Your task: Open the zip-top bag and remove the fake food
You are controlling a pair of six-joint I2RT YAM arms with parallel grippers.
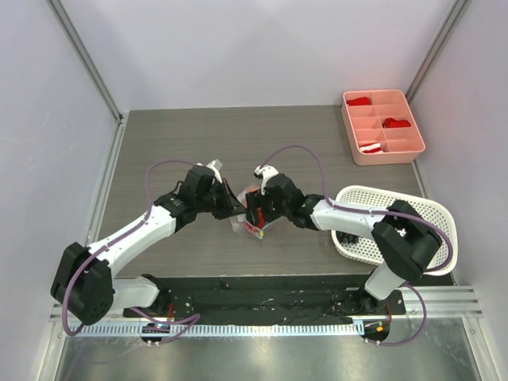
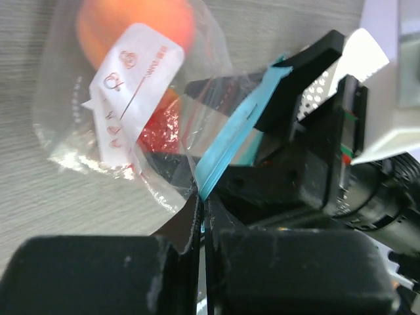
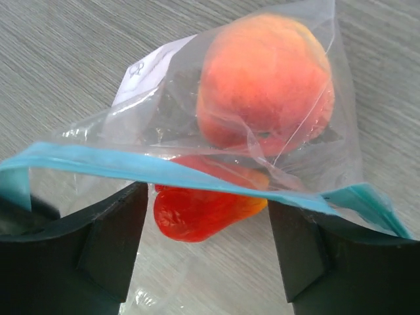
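Observation:
The clear zip-top bag [image 1: 252,225] hangs between my two grippers over the table's middle. Its teal zip strip [image 3: 164,169] runs across the right wrist view. Inside are a round orange-peach fruit [image 3: 262,79] and a bright red piece [image 3: 197,205]; both also show in the left wrist view, the fruit [image 2: 131,26] above the red piece [image 2: 157,134]. I cannot make out a black berry cluster. My left gripper [image 2: 202,200] is shut on the bag's edge at the teal strip [image 2: 233,134]. My right gripper [image 3: 207,203] is open, its fingers [image 3: 111,243] astride the strip and the red piece.
A pink divided tray [image 1: 348,131] with red and red-and-white bits stands at the back right. A white perforated basket [image 1: 432,213] lies under my right arm at the right. A white label [image 2: 134,85] is stuck on the bag.

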